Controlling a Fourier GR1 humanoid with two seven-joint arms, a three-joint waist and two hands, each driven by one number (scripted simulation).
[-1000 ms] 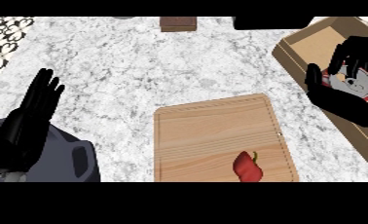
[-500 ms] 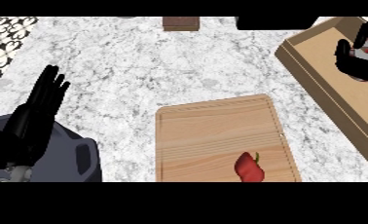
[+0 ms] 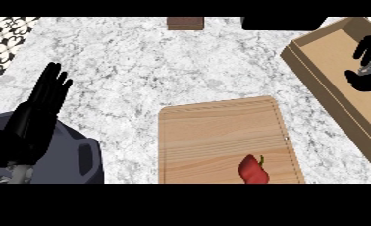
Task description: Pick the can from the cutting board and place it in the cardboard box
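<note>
Right hand (image 3: 360,68) over the cardboard box (image 3: 316,66) at far right; whether its fingers enclose the can cannot be told, and only a small part of the can itself is visible. Left hand (image 3: 36,117) rests open, fingers up, at near left. The cutting board (image 3: 217,131) carries a red pepper (image 3: 253,169).

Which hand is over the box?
The right hand, at the view's right edge, is over the cardboard box. The left hand rests open at the left, far from it.
</note>
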